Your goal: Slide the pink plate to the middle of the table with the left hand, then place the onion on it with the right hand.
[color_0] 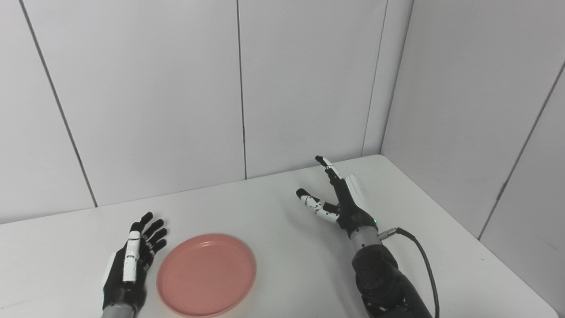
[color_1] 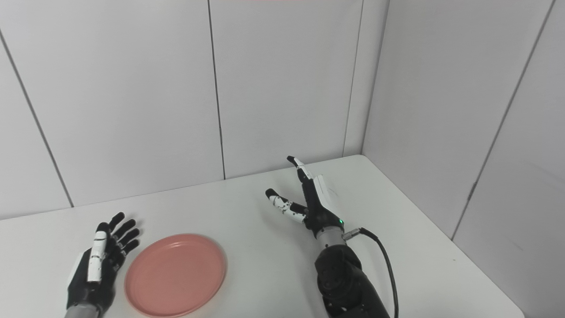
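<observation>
Left eye view: the plate [color_0: 206, 274] lies flat on the table [color_0: 273, 207], at the near left, not in the middle. The left hand [color_0: 132, 260] is just beside its left rim, fingers spread and straight, holding nothing; I cannot tell if it touches the rim. The right hand [color_0: 337, 198] is raised over the table's right part, well apart from the plate, thumb and fingers wide apart, also empty. No onion is visible anywhere in this view.

Right eye view: same scene, a bit shifted. The plate [color_1: 175, 274] is empty, the left hand [color_1: 102, 260] is beside it w/ palm side turned to the plate, and the right hand [color_1: 309, 198] is open in the air. A cable [color_1: 384, 260] goes from the right wrist along the arm. Again no onion.

Progress, as I judge: the slide is done, though the plate sits left of centre. Placing the onion is fully left, and the onion must be found first.

Writing: no brand, label or text can be read in either view; only a small green light on the right wrist.
</observation>
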You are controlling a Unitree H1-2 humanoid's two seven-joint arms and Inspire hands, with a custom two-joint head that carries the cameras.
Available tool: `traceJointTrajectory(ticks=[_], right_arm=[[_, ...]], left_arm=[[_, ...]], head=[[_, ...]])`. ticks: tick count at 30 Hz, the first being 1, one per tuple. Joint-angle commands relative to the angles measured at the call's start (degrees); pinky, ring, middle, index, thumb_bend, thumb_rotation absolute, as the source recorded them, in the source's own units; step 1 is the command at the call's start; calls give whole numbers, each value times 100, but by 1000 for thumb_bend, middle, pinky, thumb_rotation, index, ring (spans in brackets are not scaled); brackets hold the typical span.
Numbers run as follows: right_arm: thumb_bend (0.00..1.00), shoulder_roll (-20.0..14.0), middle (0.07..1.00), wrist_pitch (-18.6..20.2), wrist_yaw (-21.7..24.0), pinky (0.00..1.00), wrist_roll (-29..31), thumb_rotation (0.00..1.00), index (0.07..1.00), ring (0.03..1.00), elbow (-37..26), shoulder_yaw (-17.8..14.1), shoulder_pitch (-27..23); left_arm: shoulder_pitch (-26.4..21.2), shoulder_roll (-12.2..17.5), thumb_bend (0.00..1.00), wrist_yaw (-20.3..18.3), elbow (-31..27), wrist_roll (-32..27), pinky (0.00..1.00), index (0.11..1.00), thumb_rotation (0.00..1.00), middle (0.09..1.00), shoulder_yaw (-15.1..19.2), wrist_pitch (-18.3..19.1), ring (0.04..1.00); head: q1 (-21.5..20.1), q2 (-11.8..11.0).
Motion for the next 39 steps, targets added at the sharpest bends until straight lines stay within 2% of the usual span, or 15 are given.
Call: traceJointTrajectory(ticks=[1, 10, 15, 20, 23, 29, 35, 39], right_arm=[[765, -154, 917, 172, -61, 808, -151, 476, 920, 895, -217, -79, -313], [824, -325, 894, 587, -85, 781, -548, 417, 908, 872, -158, -44, -421], [840, -364, 896, 739, -118, 760, -603, 401, 907, 866, -83, -101, -473], [847, -514, 889, 851, -72, 809, -747, 393, 904, 869, -98, -123, -452], [855, -589, 887, 932, 126, 845, -898, 399, 905, 880, -136, -203, -434], [892, -598, 883, 941, 665, 840, -1222, 410, 911, 881, -162, -446, -423], [935, -612, 896, 941, 1180, 877, -1495, 331, 914, 898, -117, -618, -414], [976, -647, 896, 941, 1539, 885, -1655, 321, 910, 900, -157, -673, -393]], left_arm=[[144, 90, 521, -44, 237, -45, 844, 878, 1000, 861, 48, 44, 849], [150, 123, 519, -132, 288, -101, 856, 874, 1000, 866, 74, 65, 859], [185, 142, 515, -188, 218, -124, 847, 873, 1000, 865, 61, 108, 856], [227, 112, 519, -196, 114, -128, 840, 881, 1000, 873, 46, 171, 859], [247, 92, 524, -185, 61, -114, 837, 880, 1000, 874, 31, 191, 859], [269, 72, 525, -196, 10, -120, 846, 882, 1000, 878, 20, 218, 863], [292, 65, 520, -216, -10, -110, 850, 884, 1000, 879, -10, 161, 865], [306, 51, 520, -206, -21, -105, 855, 892, 1000, 884, -21, 163, 867]], head=[[-46, 14], [-342, -10], [-370, -7], [-343, 24], [-318, 33], [-283, 53], [-262, 71], [-241, 75]])
